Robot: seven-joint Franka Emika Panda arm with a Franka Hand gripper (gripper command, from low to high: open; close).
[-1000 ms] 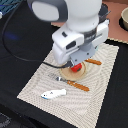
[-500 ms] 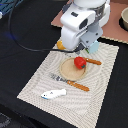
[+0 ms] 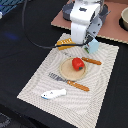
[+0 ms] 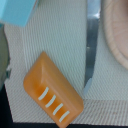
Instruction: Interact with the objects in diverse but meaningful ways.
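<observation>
- The round wooden plate (image 3: 66,74) sat near the middle of the striped placemat (image 3: 40,82) and serves as the landmark here.
- A red tomato (image 3: 77,63) rested on the plate, toward its far edge in the exterior view.
- A fork with an orange handle (image 3: 69,82) lay on the mat just beside the plate's near rim.
- A white-and-blue fish-shaped piece (image 3: 52,93) lay on the mat well apart from the plate, on the near side beyond the fork.
- A knife (image 3: 92,61) with an orange handle lay just beside the plate, on the exterior view's right and slightly to the far side.
- The pale blue block (image 3: 92,47) stood on the mat beyond the plate, past the knife (partly hidden by the arm).
- The orange ridged bread block (image 4: 52,91) lay flat on the mat beyond the plate, on the exterior view's left of the blue block; the wrist view showed white stripes on its top and the knife blade (image 4: 92,40) next to it.
- The gripper (image 3: 85,41) hovered above the mat between the bread block and the blue block; its fingers were hidden, so I cannot tell whether they were apart or together.
</observation>
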